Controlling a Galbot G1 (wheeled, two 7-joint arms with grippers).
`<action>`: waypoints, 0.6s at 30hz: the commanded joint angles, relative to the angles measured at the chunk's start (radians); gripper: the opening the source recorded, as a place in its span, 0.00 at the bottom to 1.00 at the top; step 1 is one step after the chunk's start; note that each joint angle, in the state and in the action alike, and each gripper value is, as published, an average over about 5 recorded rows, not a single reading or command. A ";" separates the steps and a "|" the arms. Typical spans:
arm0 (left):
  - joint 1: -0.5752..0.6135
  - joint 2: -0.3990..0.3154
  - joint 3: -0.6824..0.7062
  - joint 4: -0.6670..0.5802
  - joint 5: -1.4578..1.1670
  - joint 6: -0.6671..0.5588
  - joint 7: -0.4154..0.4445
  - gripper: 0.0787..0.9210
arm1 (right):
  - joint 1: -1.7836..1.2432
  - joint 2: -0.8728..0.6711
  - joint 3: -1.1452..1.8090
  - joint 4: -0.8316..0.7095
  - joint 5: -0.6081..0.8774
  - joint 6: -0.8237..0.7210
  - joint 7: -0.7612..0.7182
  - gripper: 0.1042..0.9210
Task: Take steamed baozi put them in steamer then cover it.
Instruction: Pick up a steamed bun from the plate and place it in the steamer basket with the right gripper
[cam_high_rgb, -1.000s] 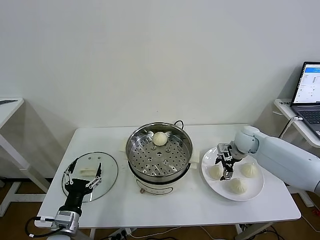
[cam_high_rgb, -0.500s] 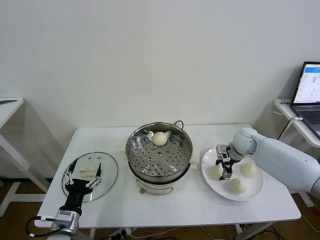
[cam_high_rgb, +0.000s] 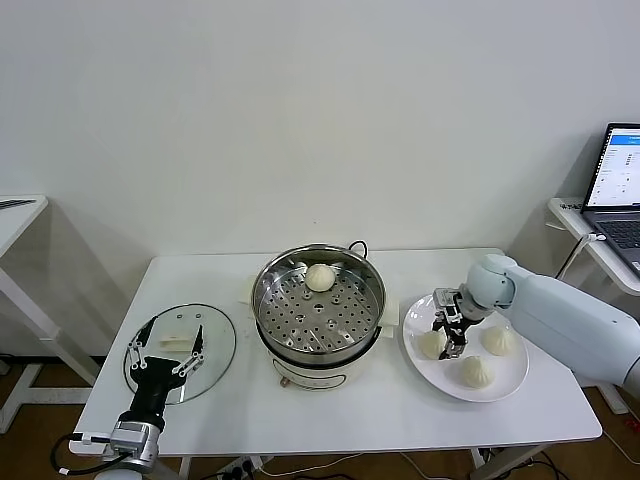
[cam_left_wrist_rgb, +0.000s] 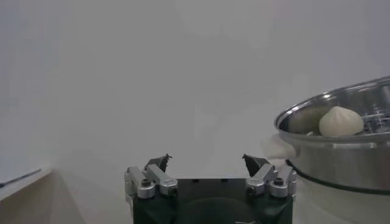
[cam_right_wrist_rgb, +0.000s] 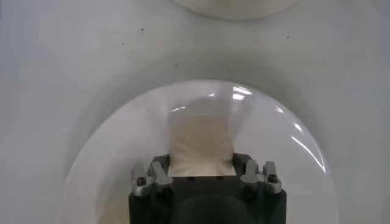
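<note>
The steamer (cam_high_rgb: 266, 322) stands mid-table with one baozi (cam_high_rgb: 319, 277) on its perforated tray; both also show in the left wrist view, the steamer (cam_left_wrist_rgb: 341, 159) and the baozi (cam_left_wrist_rgb: 340, 121). Three baozi lie on a white plate (cam_high_rgb: 503, 388): left (cam_high_rgb: 430, 345), right (cam_high_rgb: 498, 339), front (cam_high_rgb: 475, 371). My right gripper (cam_high_rgb: 452, 334) is down on the left one. In the right wrist view it (cam_right_wrist_rgb: 201, 163) is shut on that baozi (cam_right_wrist_rgb: 200, 137), which looks squeezed between the jaws. The glass cover (cam_high_rgb: 215, 345) lies flat left of the steamer. My left gripper (cam_high_rgb: 163, 352) is open over it, idle (cam_left_wrist_rgb: 206, 159).
A laptop (cam_high_rgb: 620, 185) sits on a side table at far right. Another table edge (cam_high_rgb: 15, 212) shows at far left. The steamer's black cord (cam_high_rgb: 357, 246) trails behind it. The white table (cam_high_rgb: 400, 420) has bare room along its front.
My right gripper has shifted only slightly over the plate's left baozi. The left arm and the cover have not moved.
</note>
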 joint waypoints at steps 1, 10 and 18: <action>0.002 0.004 -0.003 -0.003 0.002 0.000 0.000 0.88 | 0.166 -0.096 -0.093 0.114 0.142 -0.024 -0.009 0.72; 0.004 0.011 -0.007 -0.008 0.002 0.001 0.000 0.88 | 0.629 -0.148 -0.431 0.316 0.368 -0.094 0.013 0.73; 0.005 0.022 -0.010 -0.020 0.000 0.003 -0.001 0.88 | 0.910 -0.023 -0.615 0.426 0.532 -0.200 -0.006 0.73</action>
